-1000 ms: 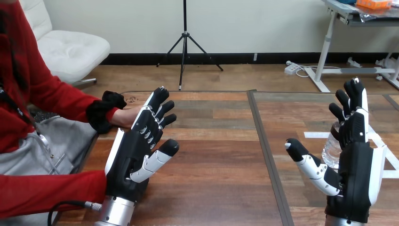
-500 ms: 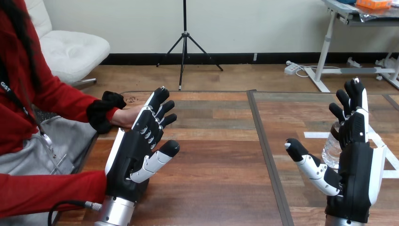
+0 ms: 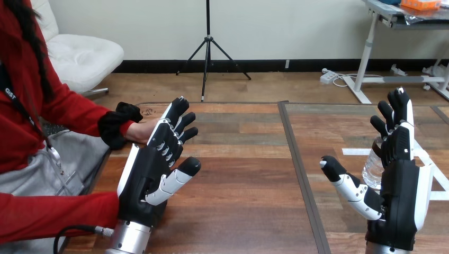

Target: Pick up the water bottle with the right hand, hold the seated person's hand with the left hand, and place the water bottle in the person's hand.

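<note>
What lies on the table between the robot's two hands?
The head view shows bare wooden table, crossed by a dark seam, between the black-and-white left hand and right hand.

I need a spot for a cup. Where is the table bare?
The table is barest between the left hand and the right hand. Crowded: the water bottle by the right hand, and the person's hand beyond the left hand.

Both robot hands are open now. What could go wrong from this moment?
1. The water bottle stands partly hidden behind the right hand; a careless approach could tip it over rather than grasp it.
2. The left hand hides most of the person's hand behind it; closing there might pinch or miss it.
</note>
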Available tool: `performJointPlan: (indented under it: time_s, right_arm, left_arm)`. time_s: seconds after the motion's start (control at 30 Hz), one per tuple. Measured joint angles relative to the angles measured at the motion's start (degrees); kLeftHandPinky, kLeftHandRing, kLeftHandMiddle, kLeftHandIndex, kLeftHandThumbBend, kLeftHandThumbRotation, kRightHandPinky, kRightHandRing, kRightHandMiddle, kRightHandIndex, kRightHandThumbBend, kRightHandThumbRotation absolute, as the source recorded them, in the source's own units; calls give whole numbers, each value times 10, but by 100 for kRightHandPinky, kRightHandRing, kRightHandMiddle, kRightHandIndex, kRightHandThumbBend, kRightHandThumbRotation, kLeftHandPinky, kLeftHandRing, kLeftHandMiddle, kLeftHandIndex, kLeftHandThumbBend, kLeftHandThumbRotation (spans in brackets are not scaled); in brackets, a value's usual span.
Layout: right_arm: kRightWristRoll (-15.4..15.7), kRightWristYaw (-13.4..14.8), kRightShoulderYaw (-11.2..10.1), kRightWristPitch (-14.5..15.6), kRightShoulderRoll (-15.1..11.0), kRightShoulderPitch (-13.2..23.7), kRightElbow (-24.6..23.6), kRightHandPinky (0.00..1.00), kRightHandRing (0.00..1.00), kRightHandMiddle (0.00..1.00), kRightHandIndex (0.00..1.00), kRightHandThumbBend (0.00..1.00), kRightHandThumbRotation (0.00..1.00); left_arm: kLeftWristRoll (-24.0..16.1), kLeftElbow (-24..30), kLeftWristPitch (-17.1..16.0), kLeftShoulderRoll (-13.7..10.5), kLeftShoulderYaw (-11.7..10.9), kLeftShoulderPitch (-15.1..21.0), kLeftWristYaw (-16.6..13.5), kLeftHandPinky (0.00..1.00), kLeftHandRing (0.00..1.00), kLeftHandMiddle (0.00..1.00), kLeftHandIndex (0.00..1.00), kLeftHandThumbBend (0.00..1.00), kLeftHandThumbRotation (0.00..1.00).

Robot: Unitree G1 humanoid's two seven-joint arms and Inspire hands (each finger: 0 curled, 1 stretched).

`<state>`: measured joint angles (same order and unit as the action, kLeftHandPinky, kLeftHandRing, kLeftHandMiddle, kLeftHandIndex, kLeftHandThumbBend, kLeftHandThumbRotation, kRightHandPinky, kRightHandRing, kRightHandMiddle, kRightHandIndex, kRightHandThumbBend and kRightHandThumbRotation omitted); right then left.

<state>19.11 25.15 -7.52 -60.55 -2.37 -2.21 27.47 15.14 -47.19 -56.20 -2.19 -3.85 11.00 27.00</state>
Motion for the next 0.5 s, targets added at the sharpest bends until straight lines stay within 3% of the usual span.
performJointPlan:
  time_s: [0.5]
  right_arm:
    - [8,10,0,0,0,0,1,88,94,96,97,100,55]
  left_arm:
    - [1,0,0,0,-9,2,6,87,93,96,94,100,62]
